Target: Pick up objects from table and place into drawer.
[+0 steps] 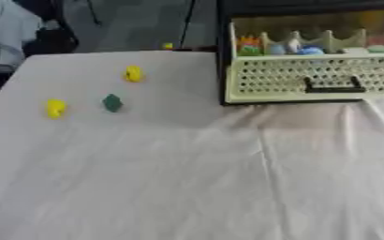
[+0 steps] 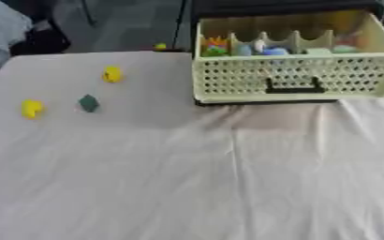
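I see neither hand in either view, so I cannot tell how their fingers stand, and I place things by each other. 3 small objects lie on the white cloth (image 2: 187, 187): 2 yellow ones (image 2: 112, 74) (image 2: 31, 108) and a green one (image 2: 88, 103) between them. The cream drawer (image 2: 285, 77) (open, coloured bits inside) stands well apart, at the far right.

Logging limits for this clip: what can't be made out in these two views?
- Robot hands: in neither view, so their state is unknown.
- Drawer contents: coloured bits behind the dividers, too blurred to identify.
- Drawer's right end: cut off by the left eye view's edge.
- Two yellow things and a green one on the table: too blurred to name.
- Small yellow spot past the table's far edge: too small.
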You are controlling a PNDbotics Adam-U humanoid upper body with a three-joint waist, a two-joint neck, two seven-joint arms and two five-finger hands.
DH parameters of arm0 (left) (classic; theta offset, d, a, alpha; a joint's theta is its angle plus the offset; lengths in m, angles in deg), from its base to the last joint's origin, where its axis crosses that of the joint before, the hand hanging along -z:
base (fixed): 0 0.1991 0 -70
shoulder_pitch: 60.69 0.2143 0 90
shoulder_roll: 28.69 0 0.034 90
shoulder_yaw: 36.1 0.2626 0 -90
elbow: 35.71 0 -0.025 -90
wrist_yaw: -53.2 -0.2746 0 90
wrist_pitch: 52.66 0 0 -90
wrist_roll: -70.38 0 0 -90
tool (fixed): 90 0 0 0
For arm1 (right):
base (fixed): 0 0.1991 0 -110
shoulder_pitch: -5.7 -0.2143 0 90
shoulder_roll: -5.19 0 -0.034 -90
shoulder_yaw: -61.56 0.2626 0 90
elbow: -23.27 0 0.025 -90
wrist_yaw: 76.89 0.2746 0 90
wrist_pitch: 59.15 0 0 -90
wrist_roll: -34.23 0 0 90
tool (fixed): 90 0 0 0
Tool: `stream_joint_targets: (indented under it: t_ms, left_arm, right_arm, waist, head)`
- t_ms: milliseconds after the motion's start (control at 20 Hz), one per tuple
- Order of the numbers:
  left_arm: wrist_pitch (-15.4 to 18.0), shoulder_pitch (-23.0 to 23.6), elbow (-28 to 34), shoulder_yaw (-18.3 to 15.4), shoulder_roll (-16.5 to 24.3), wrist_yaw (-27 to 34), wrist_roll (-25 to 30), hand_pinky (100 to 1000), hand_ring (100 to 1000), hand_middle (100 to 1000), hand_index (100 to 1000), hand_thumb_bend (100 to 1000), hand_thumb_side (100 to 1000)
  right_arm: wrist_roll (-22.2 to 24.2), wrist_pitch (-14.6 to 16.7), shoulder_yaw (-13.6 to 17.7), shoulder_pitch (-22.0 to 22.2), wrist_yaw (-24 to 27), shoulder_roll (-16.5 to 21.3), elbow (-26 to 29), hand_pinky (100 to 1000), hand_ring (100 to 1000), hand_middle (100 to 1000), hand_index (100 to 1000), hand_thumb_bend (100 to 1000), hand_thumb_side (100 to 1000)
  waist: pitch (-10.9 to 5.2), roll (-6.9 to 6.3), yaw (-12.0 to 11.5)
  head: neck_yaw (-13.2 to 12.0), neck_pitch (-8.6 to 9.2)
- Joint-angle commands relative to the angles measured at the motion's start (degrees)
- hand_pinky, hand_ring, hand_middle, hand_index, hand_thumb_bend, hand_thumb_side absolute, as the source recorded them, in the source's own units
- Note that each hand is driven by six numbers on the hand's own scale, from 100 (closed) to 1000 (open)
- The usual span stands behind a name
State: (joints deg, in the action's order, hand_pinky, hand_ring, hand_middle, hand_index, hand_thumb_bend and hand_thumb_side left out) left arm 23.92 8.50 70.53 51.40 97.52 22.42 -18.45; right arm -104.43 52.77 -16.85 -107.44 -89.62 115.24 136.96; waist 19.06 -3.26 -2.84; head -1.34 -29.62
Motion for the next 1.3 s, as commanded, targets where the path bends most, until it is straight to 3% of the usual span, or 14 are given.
stream_joint_targets:
  t_ms: [50, 350, 650, 900, 1300]
  left_arm:
    - [1.0, -1.3, -4.7, 0.6, 4.7, -1.2, 5.3, 630, 760, 943, 1000, 408, 929]
    - [6.3, -4.7, -13.4, 3.6, 5.7, -4.2, 11.1, 653, 768, 948, 1000, 526, 901]
    - [7.3, -9.4, -21.9, 5.4, 3.2, -2.7, 13.3, 619, 745, 904, 988, 619, 836]
    - [7.5, -13.4, -27.9, 7.7, 1.4, -0.9, 14.5, 514, 601, 773, 972, 628, 828]
    - [9.5, -17.4, -34.0, 9.1, -0.8, -2.6, 14.8, 498, 583, 783, 935, 617, 831]
  right_arm:
    - [-1.0, 0.5, 0.1, -0.3, -0.8, 0.7, 0.9, 405, 448, 421, 796, 100, 490]
    - [-0.4, -0.1, -0.4, 0.0, -1.0, -0.2, 0.9, 413, 444, 418, 794, 100, 487]
    - [0.3, -0.8, -0.8, 0.2, -1.0, -1.1, 0.9, 420, 439, 414, 792, 100, 482]
    - [0.9, -1.3, -1.1, 0.4, -1.0, -1.7, 0.9, 424, 436, 410, 791, 100, 480]
    - [1.5, -1.9, -1.4, 0.5, -1.0, -2.4, 0.9, 432, 431, 406, 788, 100, 474]
  waist:
    - [-0.73, -0.07, 0.3]
    - [-0.05, -0.16, 1.1]
    - [0.41, -0.05, 1.9]
    - [0.89, -0.06, 2.4]
    - [1.23, -0.16, 2.8]
  head:
    - [-0.5, 0.46]
    - [-1.2, 1.49]
    - [-1.9, 2.19]
    - [-2.3, 2.54]
    - [-4.0, 2.49]
